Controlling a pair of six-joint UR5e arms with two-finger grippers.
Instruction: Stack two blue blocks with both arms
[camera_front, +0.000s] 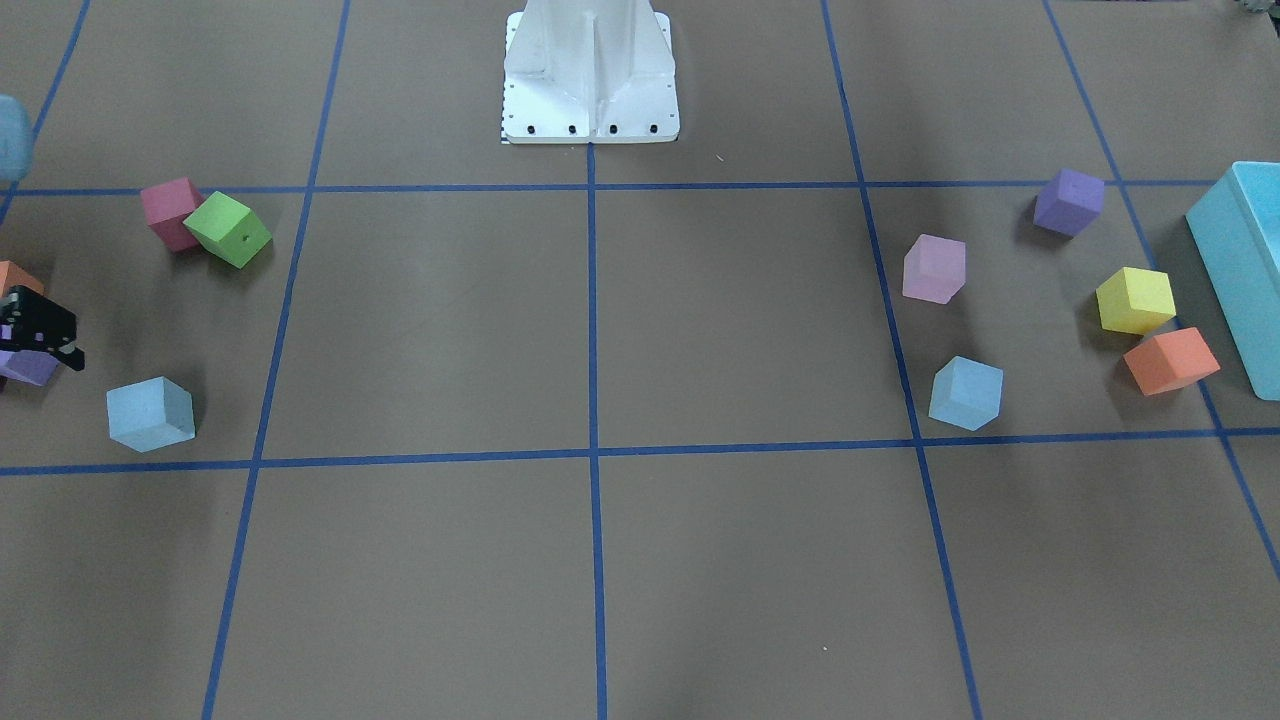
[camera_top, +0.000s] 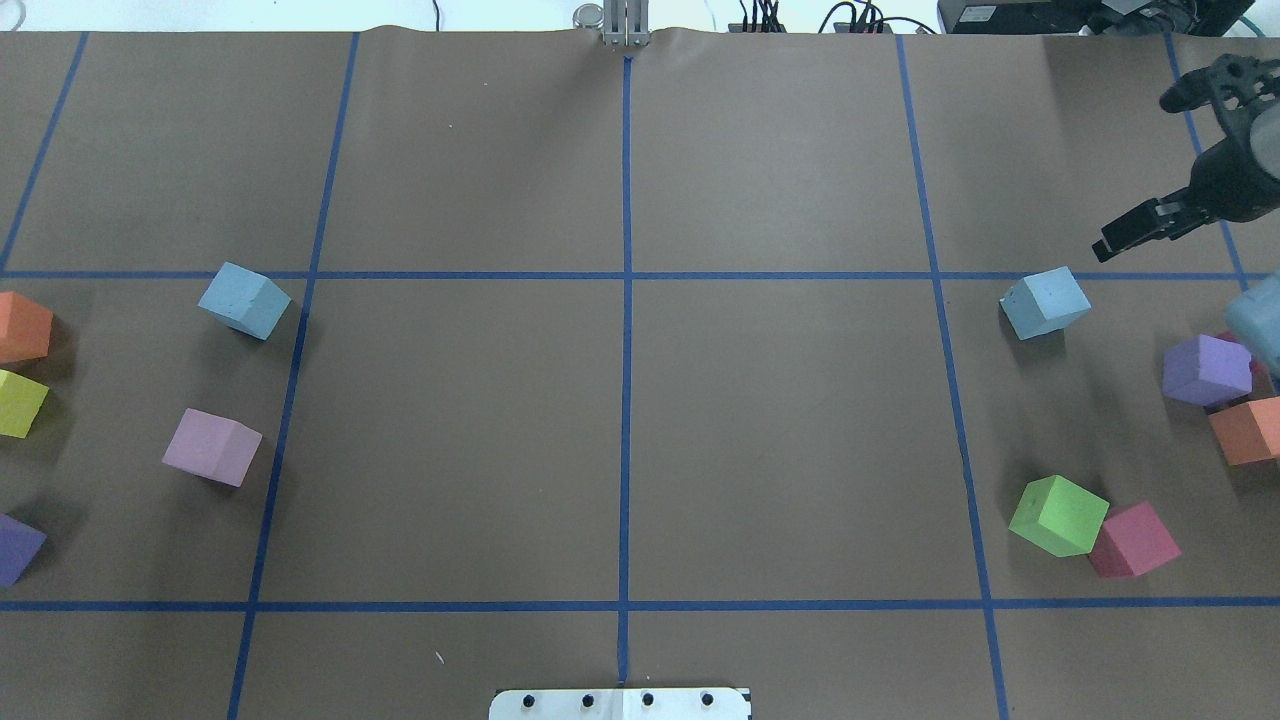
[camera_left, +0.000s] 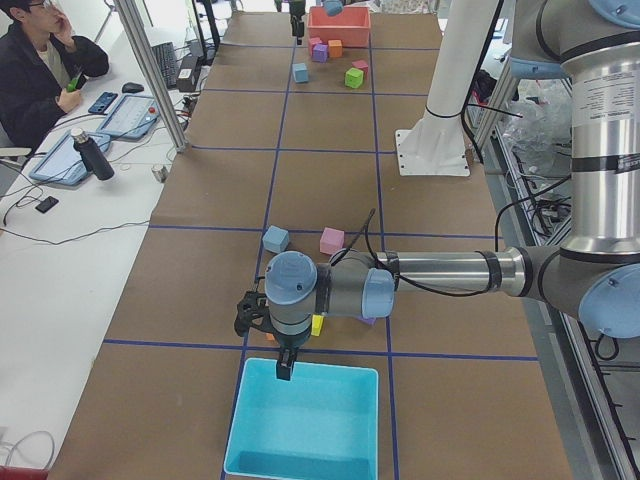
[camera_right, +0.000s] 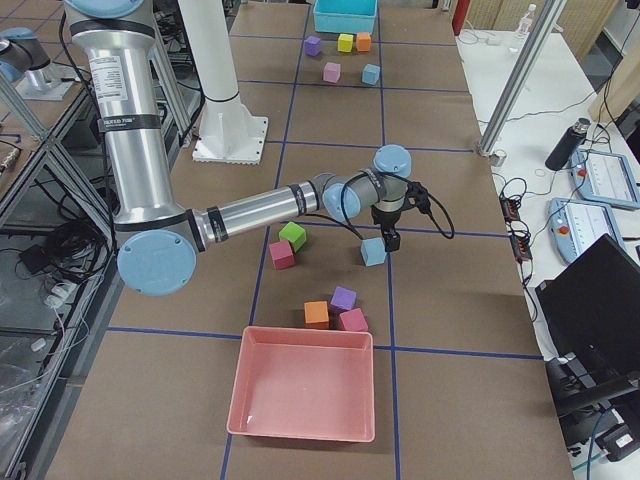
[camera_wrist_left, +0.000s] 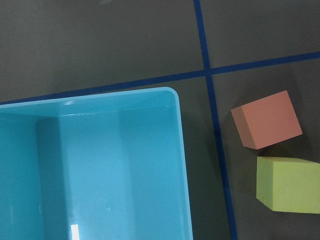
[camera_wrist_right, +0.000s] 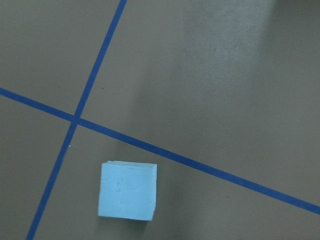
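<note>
One pale blue block (camera_top: 244, 300) lies on the table's left half, also seen from the front (camera_front: 966, 393) and from the left end (camera_left: 276, 239). The other blue block (camera_top: 1045, 302) lies on the right half (camera_front: 150, 413). My right gripper (camera_top: 1132, 175) is open and empty, a little beyond and to the right of that block; it hangs just above it in the right-end view (camera_right: 390, 238). The right wrist view shows that block (camera_wrist_right: 128, 190) on the paper and no fingers. My left gripper (camera_left: 285, 362) hangs over the turquoise box's rim (camera_left: 300, 362); I cannot tell whether it is open.
The turquoise box (camera_wrist_left: 180, 150) sits at the table's left end beside orange (camera_wrist_left: 266, 120) and yellow (camera_wrist_left: 290, 185) cubes. Pink (camera_top: 211, 447) and purple (camera_top: 15, 548) cubes lie nearby. Green (camera_top: 1058, 515), red (camera_top: 1133, 540), purple (camera_top: 1205, 370) and orange (camera_top: 1248, 430) cubes and a pink tray (camera_right: 300, 385) are on the right.
</note>
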